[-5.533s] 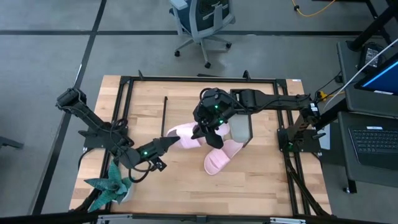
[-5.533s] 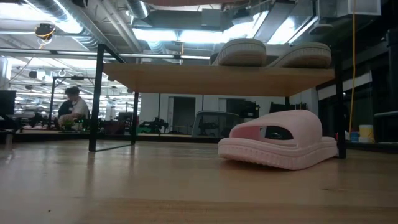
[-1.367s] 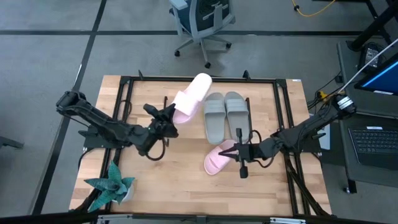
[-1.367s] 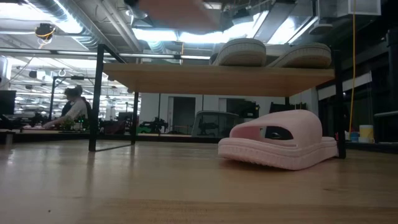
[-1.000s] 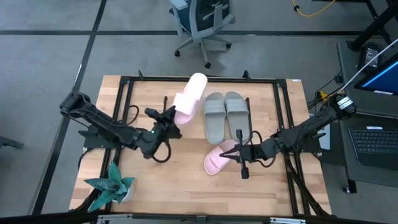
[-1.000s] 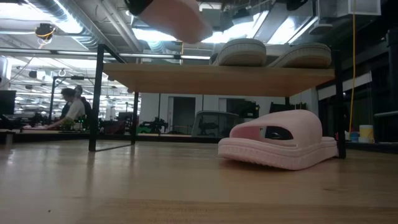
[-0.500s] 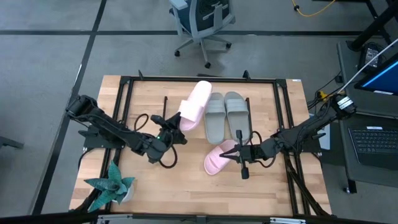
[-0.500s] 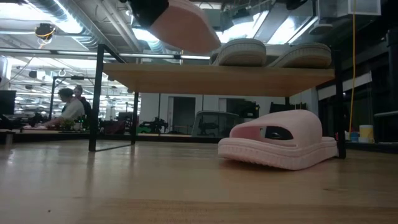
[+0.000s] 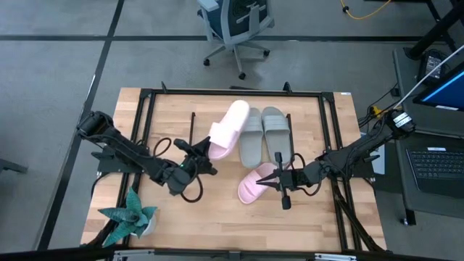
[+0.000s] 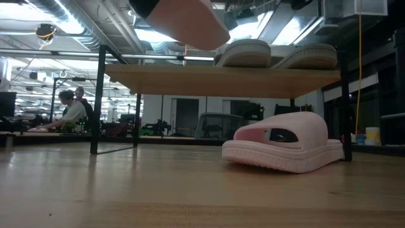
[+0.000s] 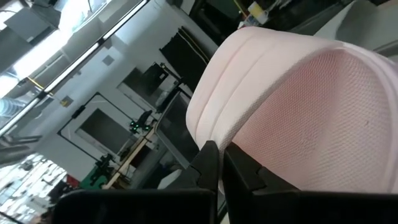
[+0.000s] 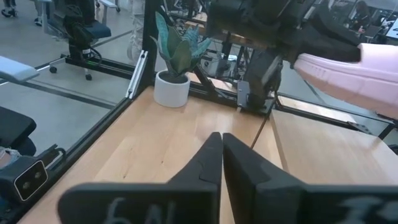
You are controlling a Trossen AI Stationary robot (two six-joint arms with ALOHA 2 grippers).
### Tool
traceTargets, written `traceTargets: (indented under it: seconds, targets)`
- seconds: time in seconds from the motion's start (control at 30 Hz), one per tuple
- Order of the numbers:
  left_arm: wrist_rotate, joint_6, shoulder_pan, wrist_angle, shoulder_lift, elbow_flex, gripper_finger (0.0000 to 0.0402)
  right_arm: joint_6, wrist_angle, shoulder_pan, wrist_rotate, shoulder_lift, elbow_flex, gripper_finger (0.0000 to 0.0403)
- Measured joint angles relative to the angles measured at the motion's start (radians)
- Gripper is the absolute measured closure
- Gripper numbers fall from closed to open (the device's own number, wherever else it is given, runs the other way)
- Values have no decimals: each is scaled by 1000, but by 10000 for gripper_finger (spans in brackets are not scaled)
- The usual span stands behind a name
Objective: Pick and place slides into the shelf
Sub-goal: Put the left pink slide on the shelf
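My left gripper is shut on a pale pink slide and holds it in the air over the left part of the shelf. In the low view this slide hangs just above the shelf board. Two grey-green slides lie side by side on top of the shelf. A second pink slide rests sole-down on the table in front of it. My right gripper hovers shut above that slide's right side, with nothing between its fingers. My left gripper holds the pink slide by its near end, pinched between the two fingers. The fingers come about level from the table's near left. The slide is lifted clear and slants away toward the far right, its textured sole in the wrist view.
A teal plant in a white pot stands at the table's near left corner. The shelf's thin black end frame rises just left of the held slide. An office chair stands beyond the far edge, and a laptop sits to the right.
My left gripper has carried the pink slide toward the table's far edge, turning a lot. The slide has come closer to the grey-green pair and lower over the shelf. My right gripper has moved across and down.
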Motion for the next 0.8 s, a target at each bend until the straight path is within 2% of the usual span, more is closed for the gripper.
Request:
traceTargets:
  seconds: [0.17,0.4,0.57,0.7,0.8]
  targets:
    - [0,-48,-28,-1,0,0,401,-2,0,0,0,0,0,399]
    - [0,-105,-84,-2,0,0,401,-2,1,24,-2,0,0,381]
    - [-1,-149,-117,-2,0,0,401,-2,3,40,-1,0,0,388]
    - [0,-147,-132,-5,0,0,401,-2,3,47,-2,0,0,398]
    - [0,-85,-121,-7,0,0,401,1,3,47,-2,0,0,396]
